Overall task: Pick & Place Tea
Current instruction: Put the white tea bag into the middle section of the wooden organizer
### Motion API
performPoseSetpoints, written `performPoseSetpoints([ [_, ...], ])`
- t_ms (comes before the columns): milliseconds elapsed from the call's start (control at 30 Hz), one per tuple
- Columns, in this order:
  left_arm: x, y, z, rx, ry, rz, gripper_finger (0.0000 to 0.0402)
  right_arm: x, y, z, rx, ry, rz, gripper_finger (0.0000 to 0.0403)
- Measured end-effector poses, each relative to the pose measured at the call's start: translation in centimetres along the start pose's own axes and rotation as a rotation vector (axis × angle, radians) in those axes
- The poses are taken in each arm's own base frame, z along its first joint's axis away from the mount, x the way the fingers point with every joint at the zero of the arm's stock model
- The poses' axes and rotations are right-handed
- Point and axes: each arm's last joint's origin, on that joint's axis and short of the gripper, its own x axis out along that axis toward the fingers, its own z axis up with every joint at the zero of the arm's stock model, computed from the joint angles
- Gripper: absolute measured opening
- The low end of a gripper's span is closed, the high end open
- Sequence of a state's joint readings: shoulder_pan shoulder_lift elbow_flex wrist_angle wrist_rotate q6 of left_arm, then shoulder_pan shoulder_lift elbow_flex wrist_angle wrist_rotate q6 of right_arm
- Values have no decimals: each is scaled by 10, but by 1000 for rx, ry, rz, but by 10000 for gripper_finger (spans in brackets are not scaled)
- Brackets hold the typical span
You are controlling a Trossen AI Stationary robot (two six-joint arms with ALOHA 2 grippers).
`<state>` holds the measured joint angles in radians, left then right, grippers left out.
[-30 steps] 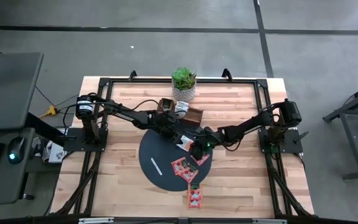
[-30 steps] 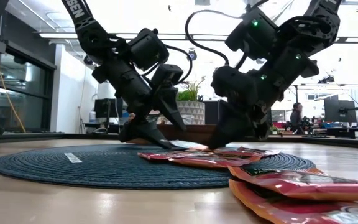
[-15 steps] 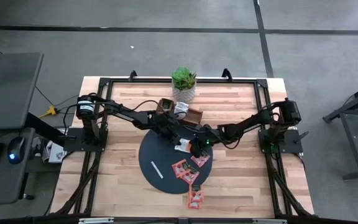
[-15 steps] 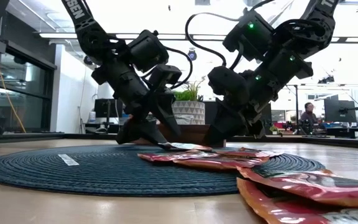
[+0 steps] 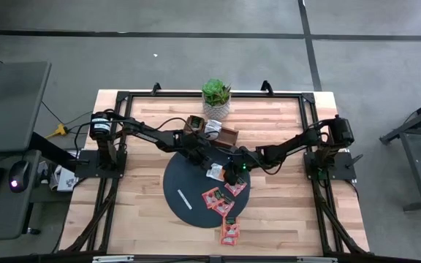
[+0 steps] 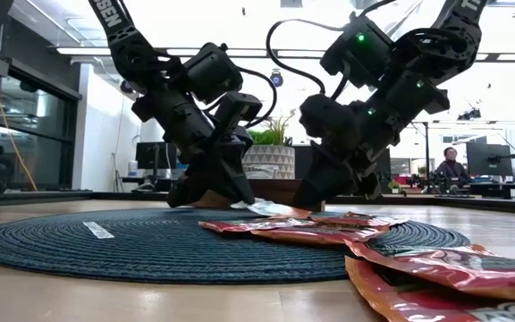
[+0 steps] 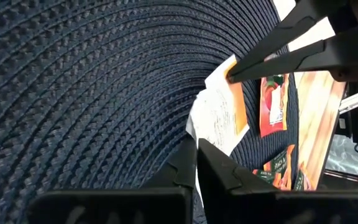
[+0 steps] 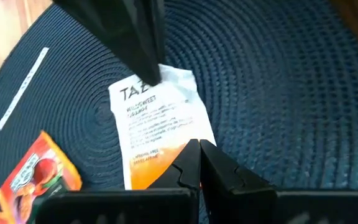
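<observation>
Left gripper (image 7: pixel 196 163): jaws pressed together on one edge of the white tea sachet (image 7: pixel 219 117), pinching it low over the dark round mat (image 7: pixel 73 87), probably to lift it off the weave.
Right gripper (image 8: pixel 199 163): jaws closed on the opposite, orange-printed end of the same sachet (in the left wrist view its fingers (image 7: pixel 272 59) come in from beyond the packet), so the two tips face each other with the sachet stretched between them.
Why two grips: a flat packet lying on a ribbed mat gives one jaw little to get under; I judge that one arm steadies or tips an edge while the other takes hold (which arm is meant to carry it I cannot tell).
White sachet in the high view (image 5: pixel 214 171): between the two gripper tips, near the far part of the mat, short of the brown wooden tray (image 5: pixel 224 134).
Other tea: orange-red sachets (image 5: pixel 216 198) lie on the mat on the near side of the jaws, and more (image 5: pixel 229 232) sit just off the mat's rim on the table (image 5: pixel 283 212).
White strip (image 5: pixel 184 196): on the mat, well apart from both jaws, untouched.
Potted plant (image 5: pixel 215 95): beyond the tray, clear of the arms.
Progress: early, as most sachets still lie loose.
</observation>
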<state>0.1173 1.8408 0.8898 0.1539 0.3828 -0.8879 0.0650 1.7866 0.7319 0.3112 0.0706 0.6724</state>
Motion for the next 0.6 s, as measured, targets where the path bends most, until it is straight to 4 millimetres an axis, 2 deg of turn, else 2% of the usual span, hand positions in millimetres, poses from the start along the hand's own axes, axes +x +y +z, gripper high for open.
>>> performPoseSetpoints([
  [267,-6,-6,2,32,-30,-16,1,-10,7,7,-5,-3,72,0],
  [500,-27,-20,8,109,-100,-24,0,-39,19,27,-62,-94,153,0],
  [600,-37,-23,10,187,-75,21,0,-52,22,37,-83,-129,196,0],
])
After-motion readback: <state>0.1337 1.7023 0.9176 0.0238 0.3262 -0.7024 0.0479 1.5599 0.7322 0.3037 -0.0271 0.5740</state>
